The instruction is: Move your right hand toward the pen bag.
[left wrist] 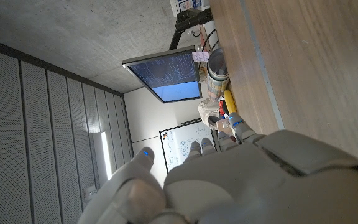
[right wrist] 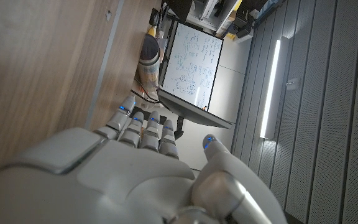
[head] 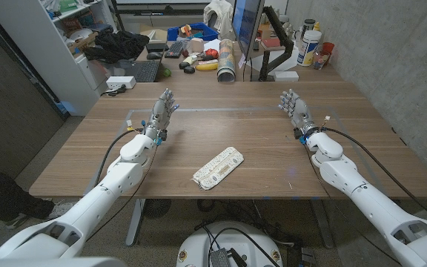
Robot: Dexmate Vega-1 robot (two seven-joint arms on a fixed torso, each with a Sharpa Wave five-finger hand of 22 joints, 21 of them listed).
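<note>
The right hand (head: 293,106) is up over the brown wooden worktop (head: 273,159), fingers apart, holding nothing. It is well apart from the long white patterned pen bag (head: 218,168), on the bag's right and farther back. The left hand (head: 161,113) is also spread and holds nothing, well apart on the bag's left. The pen bag lies flat on the worktop between both arms, near the front edge.

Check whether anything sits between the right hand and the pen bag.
Nothing visible does. Bare wooden table lies between the open right hand, near the far right side, and the pen bag at the table's near middle.
</note>
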